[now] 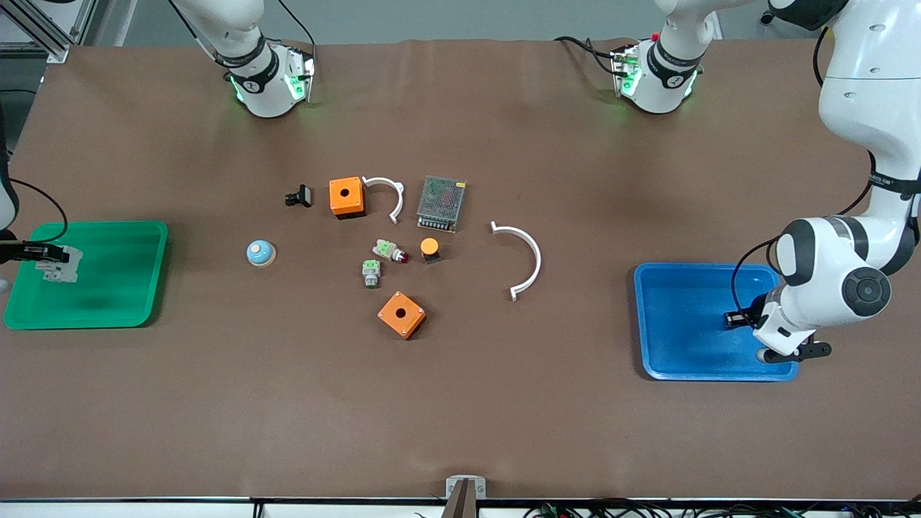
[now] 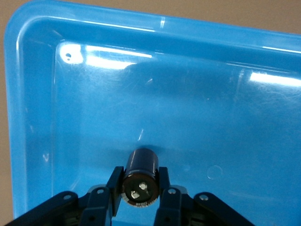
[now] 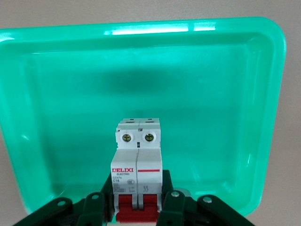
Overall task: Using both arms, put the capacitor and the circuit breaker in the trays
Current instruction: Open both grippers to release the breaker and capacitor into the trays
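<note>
Capacitor (image 2: 140, 178) sits pinched in left gripper (image 2: 139, 190) fingers, low over blue tray (image 2: 33, 117); circuit breaker (image 3: 138, 176) clamped in right gripper (image 3: 137, 207) fingers over green tray (image 3: 263, 117), at opp. ends of table (image 1: 460, 403). Step looks like final placing w/ both arms. Next move likely calls for lowering, then opening fingers to release.

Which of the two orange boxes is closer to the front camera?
The orange box beside no white arc, lower in the front view; the other orange box sits beside the small white arc.
</note>
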You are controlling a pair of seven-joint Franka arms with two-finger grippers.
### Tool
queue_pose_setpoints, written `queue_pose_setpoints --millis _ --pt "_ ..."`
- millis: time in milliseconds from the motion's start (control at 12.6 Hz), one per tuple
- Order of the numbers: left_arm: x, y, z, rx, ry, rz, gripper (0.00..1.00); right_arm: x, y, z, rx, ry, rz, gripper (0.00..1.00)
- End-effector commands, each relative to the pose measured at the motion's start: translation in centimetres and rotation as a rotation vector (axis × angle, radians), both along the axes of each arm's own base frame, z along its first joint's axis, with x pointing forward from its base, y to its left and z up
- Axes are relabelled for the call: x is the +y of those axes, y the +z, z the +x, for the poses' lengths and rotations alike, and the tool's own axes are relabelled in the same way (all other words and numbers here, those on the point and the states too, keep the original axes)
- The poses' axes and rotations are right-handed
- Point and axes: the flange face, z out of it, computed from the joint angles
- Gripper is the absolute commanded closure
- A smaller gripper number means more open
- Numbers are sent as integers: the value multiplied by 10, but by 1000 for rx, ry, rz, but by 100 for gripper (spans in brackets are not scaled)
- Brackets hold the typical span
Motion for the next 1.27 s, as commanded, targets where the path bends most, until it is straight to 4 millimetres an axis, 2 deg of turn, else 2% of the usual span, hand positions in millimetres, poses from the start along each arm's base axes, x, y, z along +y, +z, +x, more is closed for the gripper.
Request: queue_pose_setpoints --millis 0,79,158,237,396,475,554,633,712,791,871,1029,1187 --pt "4 -1 1 -12 -15 -2 71 -11 -22 4 -28 29 -20 77" --pt "4 0 1 -13 -9 -6 9 -11 -32 4 -28 41 -17 77" --pt "2 3 2 -18 -9 -9 0 -12 -38 3 -28 39 -15 77" --pt "0 10 3 -23 -15 -7 0 -15 -41 1 -27 34 -14 76" --pt "-8 50 5 -53 -28 4 0 -15 -44 0 -25 31 -9 74" --pt "-20 80 4 -54 -47 3 0 -17 -44 -2 -24 27 -7 73" --pt "-27 113 1 -60 -68 9 0 -16 -44 -1 -26 27 -8 60" --pt "-36 144 -1 -84 -90 16 0 -15 -43 -1 -26 28 -8 23" --pt "-44 177 -2 -112 -102 23 0 -16 -40 -1 -24 26 -8 0" --pt "-48 204 -6 -105 -114 31 0 -13 -32 1 -26 28 -10 0" --pt "-46 240 -7 -111 -120 38 0 -10 -10 4 -24 32 -9 0" --pt "-49 306 -12 -111 -134 19 0 14 55 8 -2 41 -4 0" --pt "-52 351 -27 -94 -141 -27 0 52 143 4 17 32 -1 1"
